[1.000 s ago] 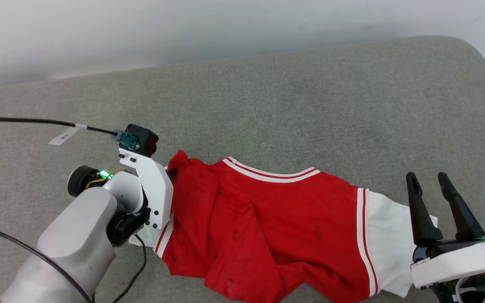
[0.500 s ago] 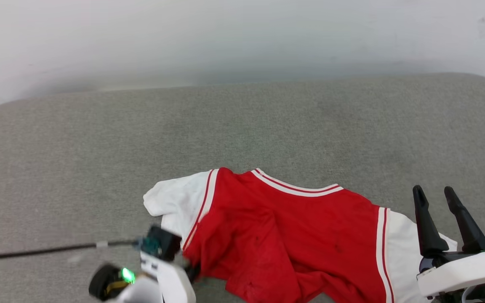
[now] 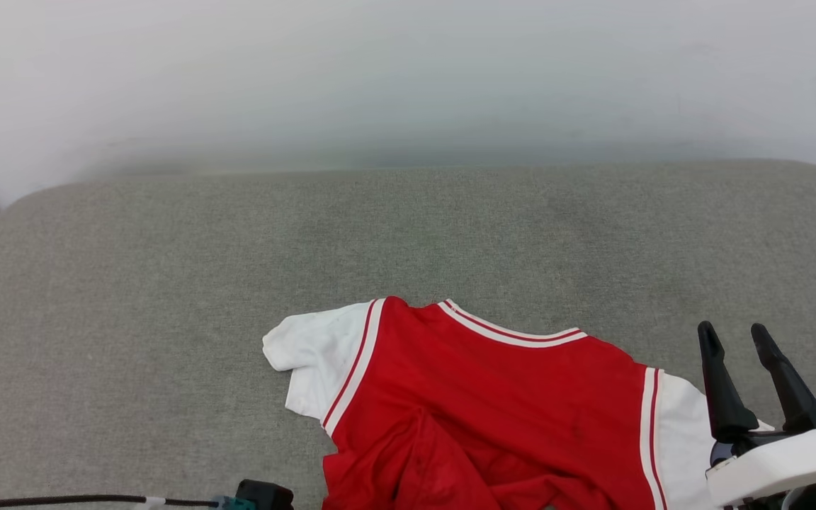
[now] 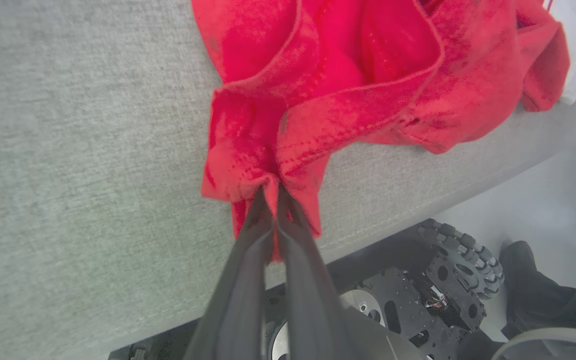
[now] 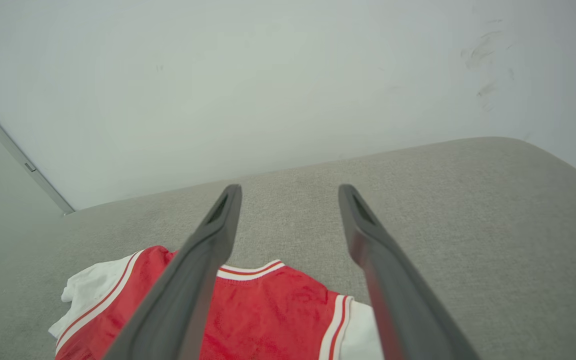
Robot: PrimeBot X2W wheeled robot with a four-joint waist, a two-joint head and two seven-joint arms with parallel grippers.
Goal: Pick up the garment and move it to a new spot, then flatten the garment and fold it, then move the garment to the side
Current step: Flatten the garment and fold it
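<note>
The garment (image 3: 493,411), a red shirt with white sleeves and striped trim, lies on the grey padded table (image 3: 408,234) near its front edge, collar toward the wall. In the left wrist view my left gripper (image 4: 270,187) is shut on a bunched red hem of the garment (image 4: 358,60), right at the table's front edge. My right gripper (image 3: 734,331) stands open at the lower right, beside the right white sleeve, with nothing between its fingers. The right wrist view shows those open fingers (image 5: 218,235) above the garment (image 5: 268,315).
A pale wall (image 3: 408,85) rises behind the table. A black cable (image 3: 61,501) runs along the head view's bottom left to my left wrist's camera block (image 3: 263,496). My wheeled base (image 4: 443,260) shows below the table's front edge.
The head camera has tilted up. My left gripper has drawn back toward the table's front edge with the red fabric in it, uncovering the left white sleeve. The right gripper stays open.
</note>
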